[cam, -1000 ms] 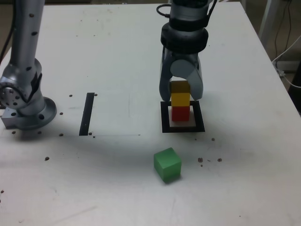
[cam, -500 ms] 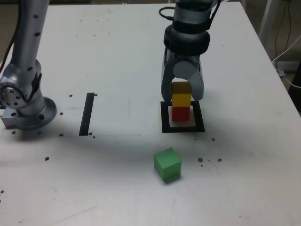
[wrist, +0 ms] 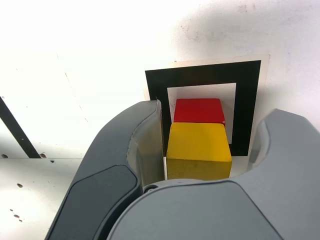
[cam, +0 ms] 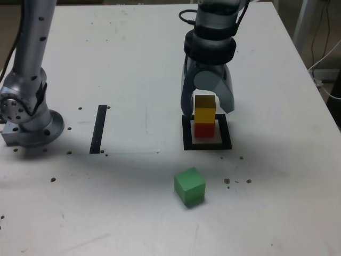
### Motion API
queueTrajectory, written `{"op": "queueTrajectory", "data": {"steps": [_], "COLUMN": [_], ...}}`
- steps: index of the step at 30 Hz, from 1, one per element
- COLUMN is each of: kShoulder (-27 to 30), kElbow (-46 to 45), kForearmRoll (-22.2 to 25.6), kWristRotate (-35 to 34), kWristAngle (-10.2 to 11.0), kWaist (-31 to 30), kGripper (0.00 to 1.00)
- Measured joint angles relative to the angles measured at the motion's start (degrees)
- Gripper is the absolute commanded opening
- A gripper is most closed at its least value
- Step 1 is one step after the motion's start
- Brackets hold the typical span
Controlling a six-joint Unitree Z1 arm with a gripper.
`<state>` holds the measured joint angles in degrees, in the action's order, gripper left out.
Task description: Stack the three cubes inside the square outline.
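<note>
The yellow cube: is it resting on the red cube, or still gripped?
Resting, released. The yellow cube sits on the red cube; the wrist view shows a gap beside it, the tool open.

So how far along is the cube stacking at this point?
Done: the yellow cube sits on the red cube inside the square outline. In hand: the end effector straddles the stack with its jaws apart, a gap showing beside the yellow cube. Left: the green cube lies outside the outline.

The exterior view looks down across the table [cam: 133, 64] from its front edge, while the wrist view peers closely downward; both show the square outline [cam: 207, 145].
</note>
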<state>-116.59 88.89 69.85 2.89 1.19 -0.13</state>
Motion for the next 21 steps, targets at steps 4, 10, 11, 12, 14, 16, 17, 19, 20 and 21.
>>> {"op": "queueTrajectory", "data": {"steps": [4,10,11,12,14,16,17,19,20,21], "kShoulder": [1.5,8.4,9.3,10.1,11.4,12.4,12.7,13.2,13.4,13.4], "kElbow": [-0.5,-2.1,-2.5,-2.8,-3.6,-4.6,-5.0,-5.8,-6.0,-6.0], "kForearmRoll": [-0.2,0.7,0.8,1.0,1.2,1.2,1.0,0.3,-0.1,-0.4], "kWristRotate": [0.0,-1.7,-2.3,-2.8,-4.1,-5.4,-5.9,-6.4,-6.6,-6.5], "kWristAngle": [0.8,3.4,3.6,3.6,3.6,3.6,3.6,3.5,3.5,3.5], "kWaist": [0.0,-1.6,-2.3,-3.1,-4.9,-6.9,-7.9,-10.2,-11.1,-11.9], "kGripper": [0.99,0.99,0.99,0.99,1.00,1.00,1.00,0.99,0.99,0.99]}}
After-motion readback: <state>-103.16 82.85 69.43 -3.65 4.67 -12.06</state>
